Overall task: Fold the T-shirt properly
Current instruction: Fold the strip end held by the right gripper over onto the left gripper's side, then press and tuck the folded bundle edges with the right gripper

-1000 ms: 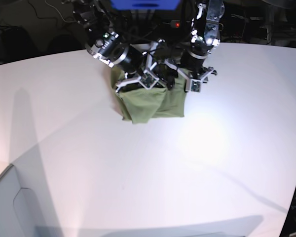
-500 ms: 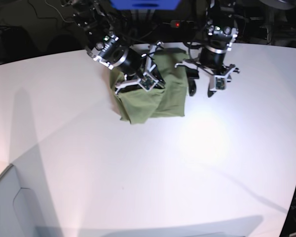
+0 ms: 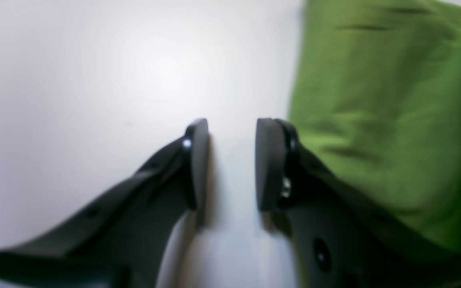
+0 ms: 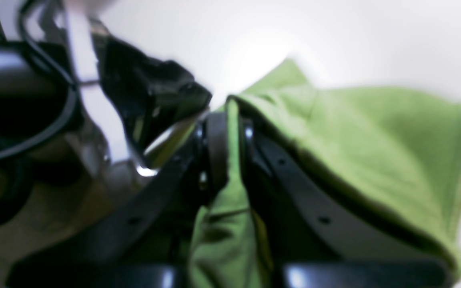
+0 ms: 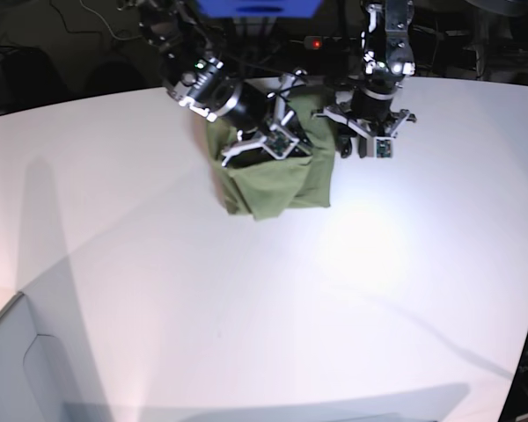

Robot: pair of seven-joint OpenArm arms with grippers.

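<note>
The near half of the white table (image 5: 273,334) is open surface, crossed only by long shadows, with a pale box-like corner cut off at the lower left. Farther back, the T-shirt (image 5: 277,180) lies as a bunched green block near the far middle, its front edge resting on the table and its upper part lifted.

The right hand (image 4: 230,132) is clamped on a raised fold of the T-shirt, cloth pinched between its fingers (image 4: 214,148) and draping off to one side. In the base view that hand (image 5: 262,148) sits over the cloth's upper left, hiding the fold it holds.

The left hand (image 3: 230,164) hovers over bare table just beside the T-shirt's (image 3: 386,112) side edge, its fingers (image 3: 196,160) a narrow gap apart with nothing between them. From the base view it (image 5: 366,146) stands just off the cloth's far right corner.

Both wrist views are blurred. Behind the table, the arms run up into dark clutter that cannot be made out.
</note>
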